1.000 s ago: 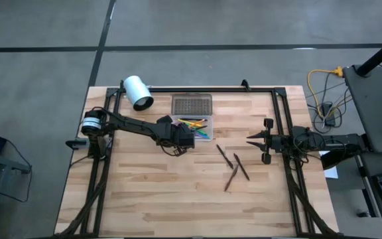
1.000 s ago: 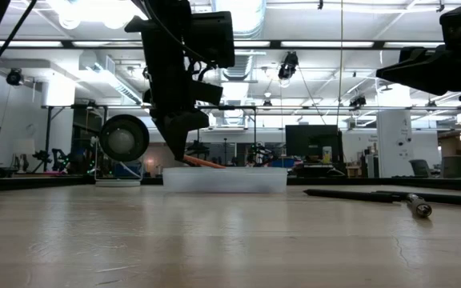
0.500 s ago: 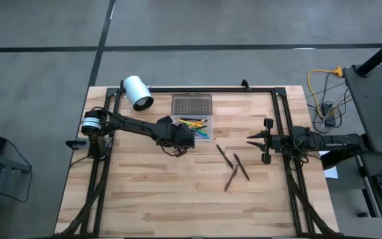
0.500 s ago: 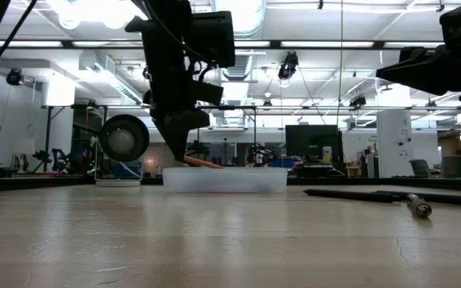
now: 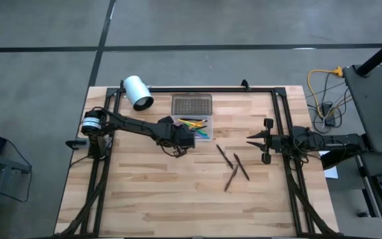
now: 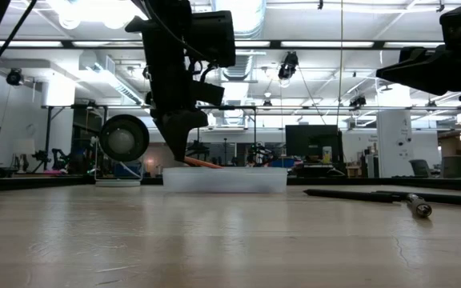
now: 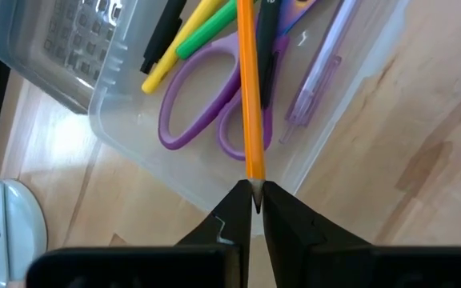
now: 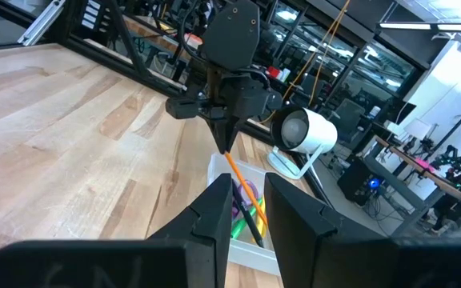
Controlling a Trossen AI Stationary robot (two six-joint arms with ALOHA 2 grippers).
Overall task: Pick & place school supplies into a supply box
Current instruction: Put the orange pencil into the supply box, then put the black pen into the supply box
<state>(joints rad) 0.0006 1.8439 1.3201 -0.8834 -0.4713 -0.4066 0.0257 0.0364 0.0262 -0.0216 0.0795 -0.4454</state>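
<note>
The supply box [image 5: 203, 129], a clear case, stands at the table's far middle, its dotted grey lid [image 5: 191, 105] lying behind it. Inside lie purple scissors [image 7: 206, 104], a yellow and a green pen [image 7: 194, 36] and a pale purple pen [image 7: 318, 76]. My left gripper [image 7: 253, 210] hangs over the box's near left corner, shut on an orange pencil [image 7: 248, 88]. Three dark pens [image 5: 234, 167] lie on the wood to the near right of the box. My right gripper [image 5: 249, 139] waits open at the table's right side. My left gripper pinches the orange pencil's sharpened tip end [image 7: 254, 178] between its two fingertips. The fingers slant down from the table's left side and point along the pencil. The held end is raised above the box's wall, and the pencil slopes down into the box over the scissors [image 6: 202, 162].
A white cylindrical lamp stands on its base at the far left corner. A black frame rail [image 5: 197, 89] runs along the table's far edge and down both sides. The wooden table on the near side of the dark pens [image 5: 178, 199] is bare wood.
</note>
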